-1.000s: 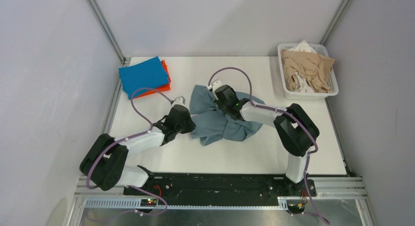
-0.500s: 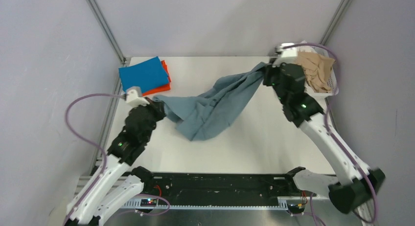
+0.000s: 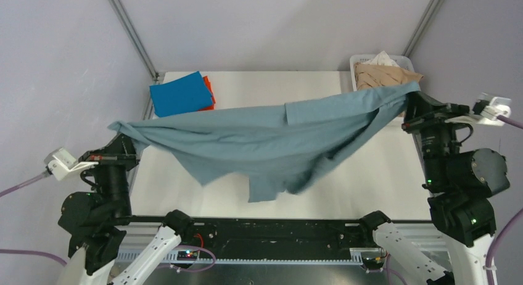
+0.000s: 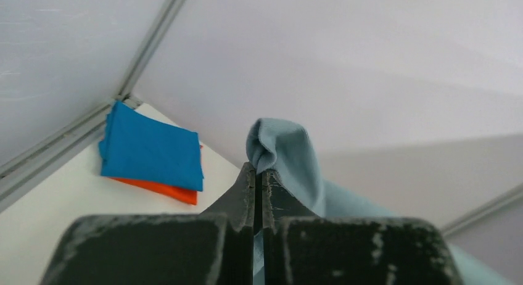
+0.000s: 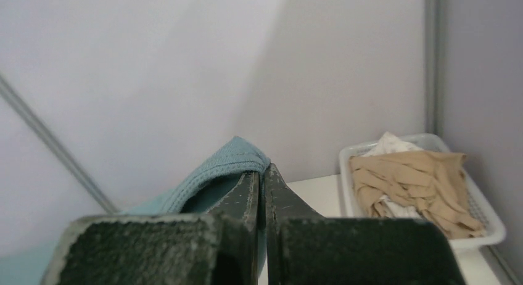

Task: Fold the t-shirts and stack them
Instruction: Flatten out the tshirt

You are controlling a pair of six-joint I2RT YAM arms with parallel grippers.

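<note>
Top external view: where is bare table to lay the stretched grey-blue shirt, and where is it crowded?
Bare: the table strip between the folded blue shirt and the basket, plus the near strip below the hanging grey-blue shirt. Crowded: both far corners. The middle is hidden.

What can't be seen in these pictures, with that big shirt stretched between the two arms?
1. Top view: the grey-blue shirt hides the table beneath it; its hanging lower edge is blurred.
2. Top and left wrist views: the blue shirt covers the orange shirt except one edge.
3. Top view: the grey-blue shirt's corner hides the near half of the basket.
4. Wrist views: the left gripper and right gripper show only a pinched corner each.
</note>
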